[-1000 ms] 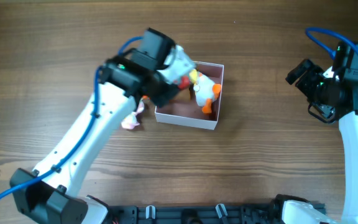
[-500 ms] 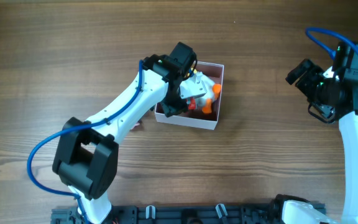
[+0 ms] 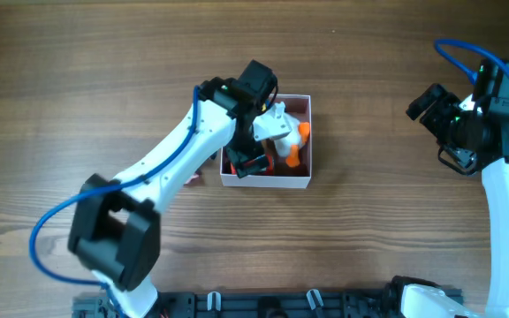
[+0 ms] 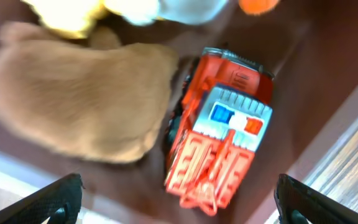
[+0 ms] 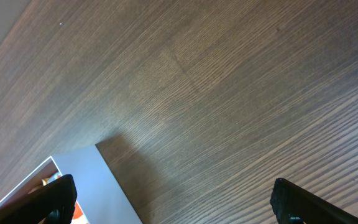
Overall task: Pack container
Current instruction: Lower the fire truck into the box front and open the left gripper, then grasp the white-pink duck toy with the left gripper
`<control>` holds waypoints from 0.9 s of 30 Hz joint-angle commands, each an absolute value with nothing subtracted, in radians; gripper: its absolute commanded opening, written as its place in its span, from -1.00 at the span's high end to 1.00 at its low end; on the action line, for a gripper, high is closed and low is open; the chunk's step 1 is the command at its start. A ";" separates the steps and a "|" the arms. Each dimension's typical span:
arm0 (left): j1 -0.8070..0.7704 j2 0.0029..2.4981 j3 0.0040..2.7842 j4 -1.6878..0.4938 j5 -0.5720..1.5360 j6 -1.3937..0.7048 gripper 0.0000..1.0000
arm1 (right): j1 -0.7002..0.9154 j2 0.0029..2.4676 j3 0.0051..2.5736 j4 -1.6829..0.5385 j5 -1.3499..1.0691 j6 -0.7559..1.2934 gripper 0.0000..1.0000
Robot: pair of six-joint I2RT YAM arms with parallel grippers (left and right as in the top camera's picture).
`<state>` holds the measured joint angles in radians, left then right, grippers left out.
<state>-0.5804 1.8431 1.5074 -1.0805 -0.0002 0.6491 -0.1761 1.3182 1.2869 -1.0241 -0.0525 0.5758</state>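
Two arms, only the left one working. A small pink item (image 3: pixel 193 178) lies on the table (image 3: pixel 69 97) just beside the box's left wall. It is mostly hidden by the left arm, so I can't tell what it is.

The box (image 3: pixel 268 182) sits near table centre, open top up, under the left wrist. The left claw (image 4: pixel 179 193) is just above it, fingers spread wide and grasping nothing.

Contents in the wrist view:
- a tan plush (image 4: pixel 79 99) fills the left part
- a red truck (image 4: pixel 219 149) lies flat on the pink floor between plush and wall, pressed against the plush
- a white-and-orange duck (image 3: pixel 288 124) lies at the far side, with something yellow (image 4: pixel 67 12) beside it, too blurred to name

The truck lies free below the spread fingers, so I judge the step in hand to be getting the claw into the box cleanly.

How to do it well:
- go straight down, with no sideways sweep
- hold the fingers apart so neither tip catches the truck's ladder end or drags the plush
- watch the near wall, since a nudge could shift the whole light box
- clear the rim fully before swinging left for the pink item, which looks like the one piece not yet packed

Far right, the right claw (image 5: pixel 178 194) hangs well apart from the box, fingers spread and empty, over wood. A pale box corner shows at its lower left, probably the same box. It should stay parked there, out of the left arm's path.
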 commanded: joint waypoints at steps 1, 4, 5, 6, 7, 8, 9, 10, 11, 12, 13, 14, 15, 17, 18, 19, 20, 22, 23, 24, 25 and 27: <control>-0.578 1.711 1.526 -1.100 -0.043 0.494 -1.00 | -0.178 1.321 1.294 -1.021 -0.065 0.586 -0.99; -0.578 1.634 1.529 -1.149 -0.043 0.272 -1.00 | -0.178 1.321 1.294 -1.021 -0.065 0.586 -0.99; -0.577 1.598 1.529 -1.190 -0.043 0.253 -1.00 | -0.178 1.321 1.294 -1.021 -0.065 0.586 -0.99; -0.572 1.581 1.529 -1.222 -0.043 0.253 -0.99 | -0.178 1.321 1.294 -1.021 -0.065 0.586 -0.99; -0.562 1.568 1.529 -1.254 -0.043 0.251 -0.99 | -0.178 1.321 1.294 -1.021 -0.065 0.586 -0.99; -0.545 1.563 1.529 -1.283 -0.044 0.215 -1.00 | -0.178 1.321 1.294 -1.021 -0.065 0.586 -0.99; -0.525 1.562 1.529 -1.303 -0.043 0.172 -0.99 | -0.178 1.321 1.294 -1.021 -0.065 0.586 -0.99; -0.493 1.563 1.525 -1.324 -0.043 0.100 -0.99 | -0.178 1.321 1.294 -1.021 -0.065 0.586 -0.99; -0.437 1.567 1.508 -1.332 -0.043 -0.001 -0.99 | -0.178 1.321 1.294 -1.021 -0.065 0.586 -0.99; -0.387 1.571 1.481 -1.325 -0.042 -0.085 -0.99 | -0.178 1.321 1.294 -1.021 -0.065 0.586 -1.00; -0.345 1.573 1.452 -1.309 -0.039 -0.133 -0.99 | -0.178 1.321 1.294 -1.021 -0.065 0.586 -0.99; -0.311 1.578 1.419 -1.285 -0.017 -0.143 -0.99 | -0.178 1.321 1.294 -1.021 -0.065 0.586 -0.99; -0.282 1.585 1.380 -1.251 0.018 -0.136 -1.00 | -0.178 1.321 1.294 -1.021 -0.065 0.586 -0.99; -0.233 1.607 1.286 -1.160 0.043 -0.135 -0.99 | -0.178 1.321 1.294 -1.021 -0.065 0.586 -1.00; -0.219 1.621 1.240 -1.119 0.044 -0.135 -1.00 | -0.178 1.321 1.294 -1.021 -0.065 0.586 -0.99; -0.213 1.631 1.207 -1.091 0.044 -0.136 -1.00 | -0.178 1.321 1.294 -1.021 -0.065 0.586 -0.99; -0.213 1.646 1.174 -1.061 0.044 -0.136 -1.00 | -0.178 1.321 1.294 -1.021 -0.065 0.586 -0.99; -0.213 1.676 1.133 -1.021 0.044 -0.136 -0.98 | -0.178 1.321 1.294 -1.021 -0.065 0.586 -0.99; -0.213 1.695 1.117 -0.999 0.044 -0.136 -0.95 | -0.178 1.321 1.294 -1.021 -0.065 0.586 -0.99; -0.213 1.705 1.110 -0.988 0.044 -0.136 -0.92 | -0.178 1.321 1.294 -1.021 -0.065 0.586 -0.99; -0.213 1.718 1.102 -0.974 0.044 -0.136 -0.88 | -0.178 1.321 1.294 -1.021 -0.065 0.586 -0.99; -0.213 1.741 1.096 -0.953 0.044 -0.136 -0.77 | -0.178 1.321 1.294 -1.021 -0.065 0.586 -0.99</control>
<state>-0.2142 1.7023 1.1137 -0.9802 0.0254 -0.1207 -0.1761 1.3182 1.2869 -1.0241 -0.0525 0.5758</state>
